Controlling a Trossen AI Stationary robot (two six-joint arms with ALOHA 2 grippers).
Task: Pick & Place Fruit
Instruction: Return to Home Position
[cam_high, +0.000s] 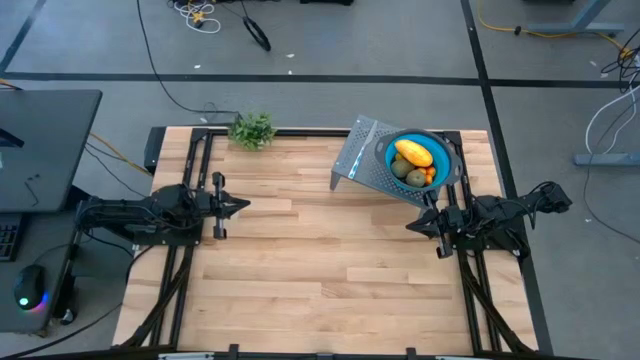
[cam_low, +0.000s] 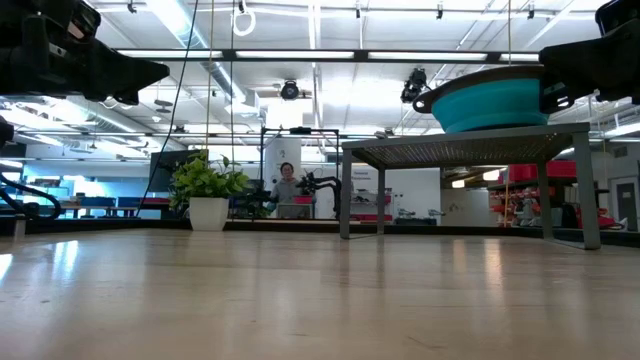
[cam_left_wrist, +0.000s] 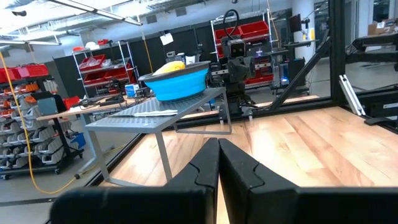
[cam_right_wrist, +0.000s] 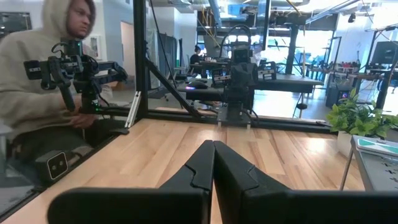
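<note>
Parking arms, job looks done. Left gripper (cam_high: 240, 206) shut tight, holds nothing. Right gripper (cam_high: 412, 226) shut tight too, holds nothing. Fruit (cam_high: 413, 153) sits in blue bowl (cam_high: 448, 160) on shelf (cam_high: 355, 160), close beside right gripper, well apart from left gripper. Move right arm slow; don't bump shelf.

Pale wooden tabletop (cam_high: 320, 250), satin sheen; grey perforated metal shelf (cam_high: 357, 160), matt; blue plastic bowl (cam_high: 449, 160), yellow oblong fruit (cam_high: 414, 152), smooth.
</note>
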